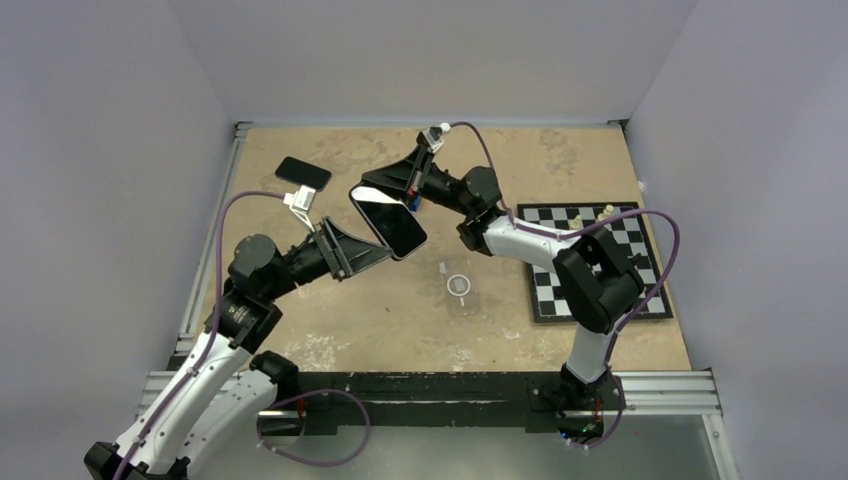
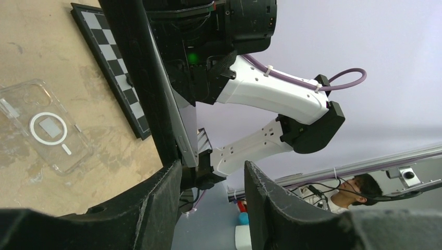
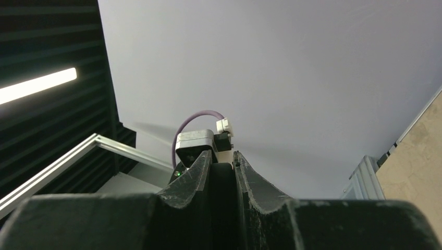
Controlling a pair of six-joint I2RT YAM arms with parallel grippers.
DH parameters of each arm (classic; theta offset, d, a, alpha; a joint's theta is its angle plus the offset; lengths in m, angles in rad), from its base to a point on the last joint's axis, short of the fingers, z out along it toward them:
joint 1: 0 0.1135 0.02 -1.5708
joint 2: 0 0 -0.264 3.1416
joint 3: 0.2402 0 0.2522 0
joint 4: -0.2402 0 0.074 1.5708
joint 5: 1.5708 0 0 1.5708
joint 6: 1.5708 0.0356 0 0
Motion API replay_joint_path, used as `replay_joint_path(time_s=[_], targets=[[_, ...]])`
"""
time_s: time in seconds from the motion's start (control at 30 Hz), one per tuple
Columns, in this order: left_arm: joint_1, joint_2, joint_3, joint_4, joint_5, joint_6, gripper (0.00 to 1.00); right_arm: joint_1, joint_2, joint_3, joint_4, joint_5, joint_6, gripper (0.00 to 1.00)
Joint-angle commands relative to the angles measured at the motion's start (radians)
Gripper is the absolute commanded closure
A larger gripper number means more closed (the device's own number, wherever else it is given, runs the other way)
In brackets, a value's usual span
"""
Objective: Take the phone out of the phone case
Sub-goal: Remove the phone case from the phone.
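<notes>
Gripping the phone [image 1: 388, 222] by one end, the right claw [image 3: 222, 159] was clamped tight to keep it aloft, while the left claw [image 2: 212, 172] stood half open at its lower edge, empty, the clear case [image 1: 459, 287] lying on the bench [image 1: 330, 310].

There are two phones: a raised phone [image 1: 388, 221] and a flat-lying phone [image 1: 303, 172]. There is one clear phone case [image 1: 459, 286] and one chessboard [image 1: 550, 214] carrying a few pieces too small to count. Two robot arms show, a left arm [image 1: 265, 265] and a right arm [image 1: 520, 240].
</notes>
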Motion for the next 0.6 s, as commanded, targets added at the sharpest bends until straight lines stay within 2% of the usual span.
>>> replay_joint_path(time_s=[0.0,0.07,0.17,0.27,0.33,0.43,0.57], targets=[[0.008,0.003,0.000,0.100,0.019,-0.024,0.49,0.008,-0.010,0.056,0.040,-0.010,-0.004,1.00],[0.008,-0.017,0.015,0.011,-0.011,0.034,0.51,0.007,-0.019,0.046,0.049,-0.028,-0.005,1.00],[0.008,-0.097,0.065,-0.239,-0.150,0.182,0.52,-0.005,-0.035,0.034,0.035,-0.052,-0.038,1.00],[0.008,-0.152,0.089,-0.360,-0.255,0.264,0.43,-0.009,-0.046,0.056,-0.033,-0.112,-0.116,1.00],[0.011,-0.137,0.112,-0.401,-0.280,0.280,0.38,-0.008,-0.053,0.070,-0.082,-0.149,-0.170,1.00],[0.014,-0.090,0.140,-0.397,-0.285,0.276,0.38,-0.008,-0.081,0.047,-0.098,-0.180,-0.206,1.00],[0.025,-0.046,0.154,-0.366,-0.320,0.265,0.47,-0.007,-0.116,0.023,-0.107,-0.183,-0.232,1.00]])
